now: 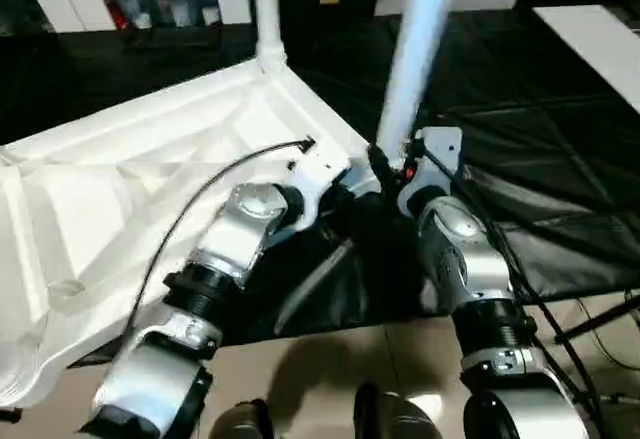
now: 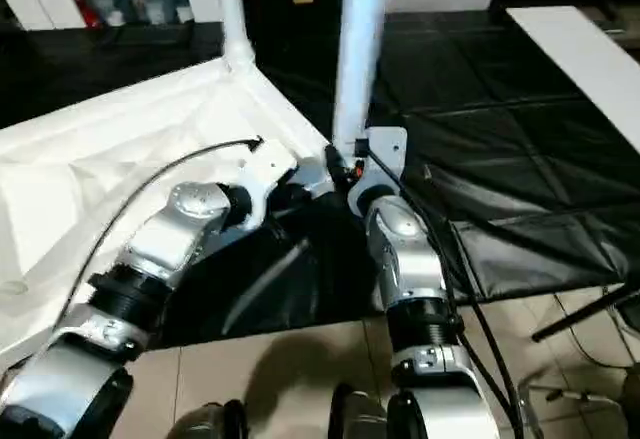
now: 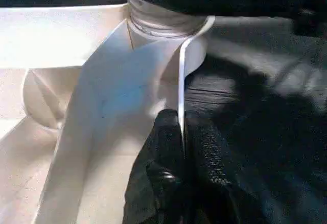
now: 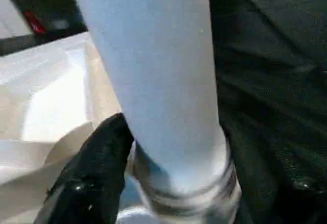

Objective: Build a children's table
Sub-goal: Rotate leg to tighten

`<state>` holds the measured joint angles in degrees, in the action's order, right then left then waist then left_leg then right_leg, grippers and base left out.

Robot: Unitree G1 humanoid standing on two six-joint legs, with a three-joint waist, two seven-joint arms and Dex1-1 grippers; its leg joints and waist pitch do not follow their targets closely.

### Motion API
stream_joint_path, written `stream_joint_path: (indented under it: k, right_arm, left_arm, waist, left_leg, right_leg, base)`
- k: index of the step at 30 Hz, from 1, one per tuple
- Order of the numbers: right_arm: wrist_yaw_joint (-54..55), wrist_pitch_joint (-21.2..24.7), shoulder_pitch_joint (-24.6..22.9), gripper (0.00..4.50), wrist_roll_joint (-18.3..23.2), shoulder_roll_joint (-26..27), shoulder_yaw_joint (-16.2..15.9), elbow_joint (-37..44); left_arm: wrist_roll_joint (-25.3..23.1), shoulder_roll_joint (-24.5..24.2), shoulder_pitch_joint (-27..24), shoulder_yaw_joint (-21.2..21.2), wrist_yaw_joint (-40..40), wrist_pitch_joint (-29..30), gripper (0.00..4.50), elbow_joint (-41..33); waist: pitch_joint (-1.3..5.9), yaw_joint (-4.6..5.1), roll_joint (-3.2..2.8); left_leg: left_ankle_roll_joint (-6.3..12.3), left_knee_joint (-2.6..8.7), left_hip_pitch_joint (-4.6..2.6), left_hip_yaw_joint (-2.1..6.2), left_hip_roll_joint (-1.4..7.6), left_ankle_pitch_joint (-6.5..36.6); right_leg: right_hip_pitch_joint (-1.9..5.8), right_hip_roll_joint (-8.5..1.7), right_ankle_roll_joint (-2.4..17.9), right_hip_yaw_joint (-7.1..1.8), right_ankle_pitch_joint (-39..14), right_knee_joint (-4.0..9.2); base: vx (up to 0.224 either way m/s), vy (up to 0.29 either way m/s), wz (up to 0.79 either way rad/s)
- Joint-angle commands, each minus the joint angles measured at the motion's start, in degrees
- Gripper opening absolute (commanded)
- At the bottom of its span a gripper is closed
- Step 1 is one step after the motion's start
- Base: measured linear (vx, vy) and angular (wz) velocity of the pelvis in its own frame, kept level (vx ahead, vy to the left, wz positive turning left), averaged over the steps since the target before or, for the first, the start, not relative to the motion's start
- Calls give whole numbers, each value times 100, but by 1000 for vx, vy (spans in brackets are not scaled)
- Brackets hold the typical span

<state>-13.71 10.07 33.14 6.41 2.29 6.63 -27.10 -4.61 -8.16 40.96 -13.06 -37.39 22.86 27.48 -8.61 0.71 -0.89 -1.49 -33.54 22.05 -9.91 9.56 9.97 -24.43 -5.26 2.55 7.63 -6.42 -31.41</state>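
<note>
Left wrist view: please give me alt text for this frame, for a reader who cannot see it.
The left pincer is shut on the thin upright rim of the white tabletop, which lies underside up. Just beyond it, the threaded end of a white leg sits at a round corner socket, with the black sheet of the workbench alongside.

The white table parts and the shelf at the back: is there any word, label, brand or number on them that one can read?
No text can be read.
Table top and its legs: plain white, no print visible.
Shelf at the back: red and white items, too blurred to read.
Small yellow spot on the dark background: too small to read.
</note>
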Motion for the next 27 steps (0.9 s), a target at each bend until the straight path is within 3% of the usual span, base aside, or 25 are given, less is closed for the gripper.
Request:
stream_joint_path:
  k: [1,3,9,14,18,22,23,27]
  right_arm:
    - [-319,79,-172,334,27,158,-395,-104]
    - [-489,-169,-250,353,-97,-93,-468,-37]
    - [-2388,-889,-591,398,90,-1267,-675,401]
    - [-3240,-843,-531,430,304,-1714,-618,400]
    - [-4728,-641,-452,441,597,-2378,-1039,508]
    - [-5383,-782,-305,441,409,-2655,-1358,338]
    - [-5474,-811,-274,441,374,-2682,-1397,296]
    - [-5659,-908,-112,425,280,-2698,-1497,81]
  left_arm:
    - [64,37,20,58,-26,-208,0,-289]
    - [114,-123,-63,23,-228,-302,0,-313]
    - [201,-757,-340,-89,-1119,-825,0,-229]
    - [308,-1050,-455,-201,-1751,-1219,0,-239]
    - [391,-1569,-595,-506,-2882,-1813,0,-268]
    - [485,-1817,-601,-595,-3489,-2002,0,-254]
    - [497,-1854,-595,-607,-3575,-2031,0,-243]
    - [471,-1981,-567,-711,-3851,-2176,0,-216]
  waist:
    - [561,-49,56]
    - [574,-72,83]
    - [534,-87,44]
    - [518,-92,50]
    - [550,-159,37]
    - [569,-256,37]
    - [566,-297,19]
    - [576,-362,36]
  left_leg:
    - [745,333,-2,122,284,755]
    - [771,305,10,102,272,657]
    - [781,323,-26,109,310,1017]
    - [678,328,-57,111,324,1213]
    - [713,328,-77,108,352,1116]
    - [679,321,-84,86,372,1025]
    - [642,326,-110,79,387,1022]
    - [543,332,-108,77,398,1021]
  right_leg:
    - [444,-461,1063,-371,-1619,283]
    - [425,-434,1050,-371,-1565,269]
    - [415,-393,926,-353,-1985,322]
    - [395,-408,920,-374,-2346,346]
    - [391,-392,1004,-395,-2109,302]
    - [391,-396,1088,-398,-1980,258]
    - [366,-402,1118,-409,-1978,256]
    - [373,-408,1179,-425,-1893,223]
  base:
    - [16,-57,-4]
    - [8,-29,-2]
    - [0,0,0]
    - [0,0,0]
    - [0,0,0]
    - [0,0,0]
    - [0,0,0]
    - [0,0,0]
